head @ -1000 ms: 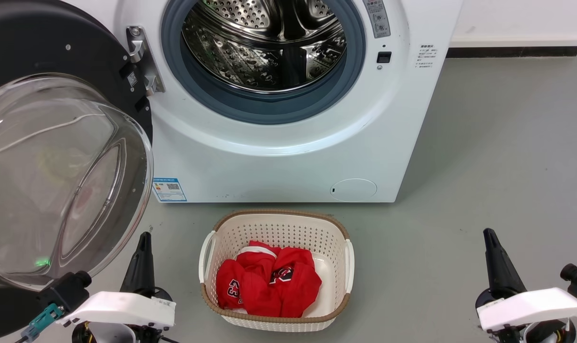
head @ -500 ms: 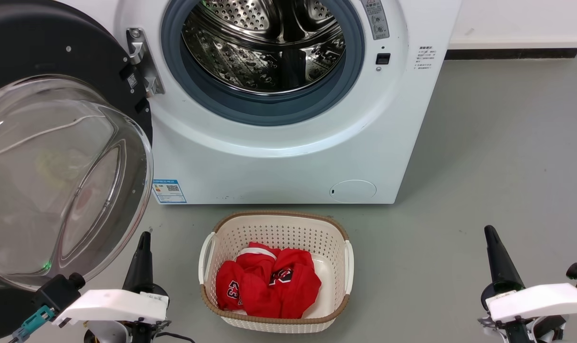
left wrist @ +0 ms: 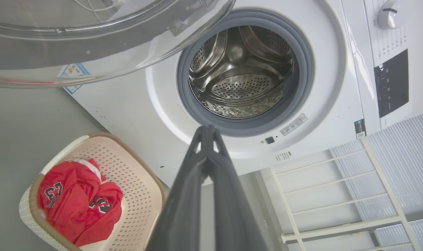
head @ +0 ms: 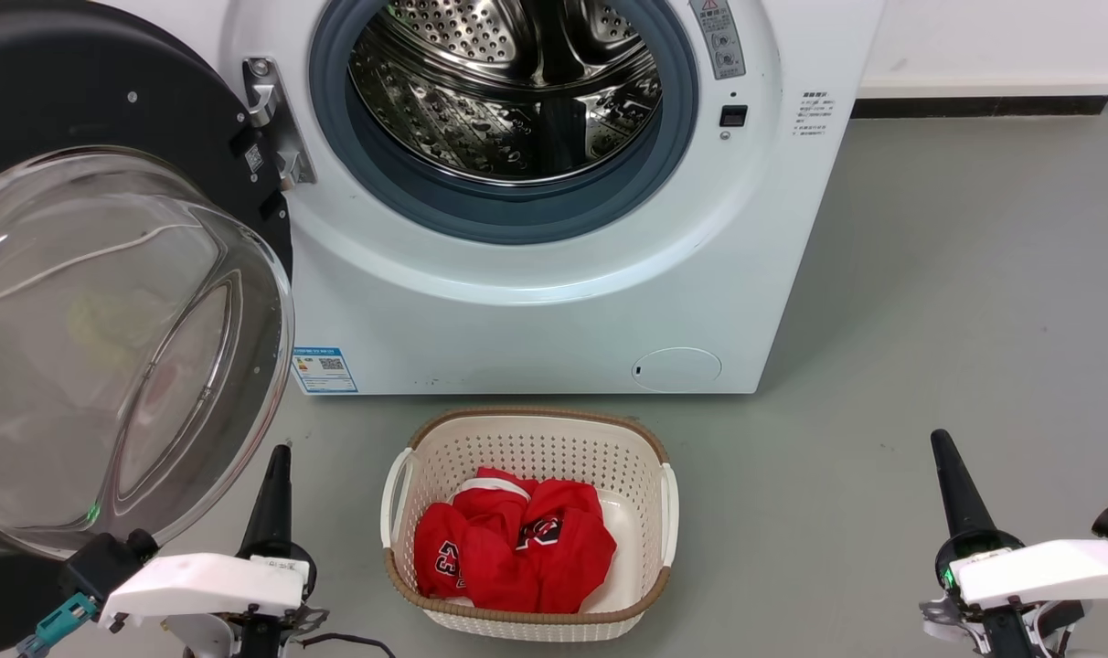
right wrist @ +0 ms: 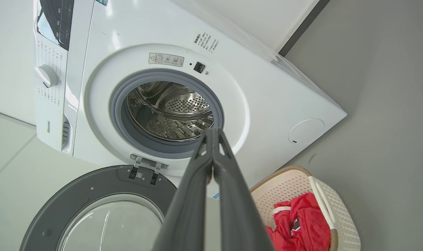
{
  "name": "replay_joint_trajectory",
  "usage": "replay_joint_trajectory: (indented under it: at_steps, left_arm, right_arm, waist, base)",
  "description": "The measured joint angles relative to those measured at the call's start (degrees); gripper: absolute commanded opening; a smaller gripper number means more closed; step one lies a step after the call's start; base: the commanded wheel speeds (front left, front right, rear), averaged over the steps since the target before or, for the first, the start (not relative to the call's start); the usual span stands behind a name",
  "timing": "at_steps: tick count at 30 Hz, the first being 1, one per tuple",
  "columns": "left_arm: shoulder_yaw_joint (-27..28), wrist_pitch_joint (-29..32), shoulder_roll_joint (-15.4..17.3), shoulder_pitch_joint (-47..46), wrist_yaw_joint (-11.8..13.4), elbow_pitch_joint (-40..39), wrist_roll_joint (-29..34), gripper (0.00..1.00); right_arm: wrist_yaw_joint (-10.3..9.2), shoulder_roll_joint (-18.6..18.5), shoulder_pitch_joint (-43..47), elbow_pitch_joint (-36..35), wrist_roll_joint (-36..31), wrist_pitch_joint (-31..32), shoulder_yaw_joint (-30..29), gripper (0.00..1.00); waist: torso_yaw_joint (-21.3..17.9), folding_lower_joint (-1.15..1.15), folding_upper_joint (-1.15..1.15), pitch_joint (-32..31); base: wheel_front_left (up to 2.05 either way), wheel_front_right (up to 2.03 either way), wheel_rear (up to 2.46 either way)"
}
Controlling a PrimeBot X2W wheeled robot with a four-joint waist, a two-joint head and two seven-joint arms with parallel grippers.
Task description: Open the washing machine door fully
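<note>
Door hanging wide open, just up-left of left gripper. That one and right gripper both sitting pinched together, holding nothing. Gap hard to judge, so left arm rising maybe clipping glass, swinging door back.

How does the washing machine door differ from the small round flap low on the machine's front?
The washing machine door is a large black disc with a bulging clear glass centre; the small flap is plain white and far smaller. The door stands swung wide open on its hinge, leaving the drum exposed; the flap sits shut, flush with the front panel. Both are round.
</note>
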Motion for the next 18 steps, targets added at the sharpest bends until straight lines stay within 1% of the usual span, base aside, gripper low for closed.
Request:
replay_joint_trajectory:
  at_steps: [18]
  left_arm:
    - [0.44, 2.56, -0.12, -0.66, -0.01, 0.54, -10.44, 0.00]
  right_arm:
    - [0.00, -0.05, -1.17, 1.15, 10.54, 2.03, -0.54, 0.00]
  waist:
    - [-0.12, 0.00, 0.00, -0.37]
  base:
    - [0.00, 0.00, 0.00]
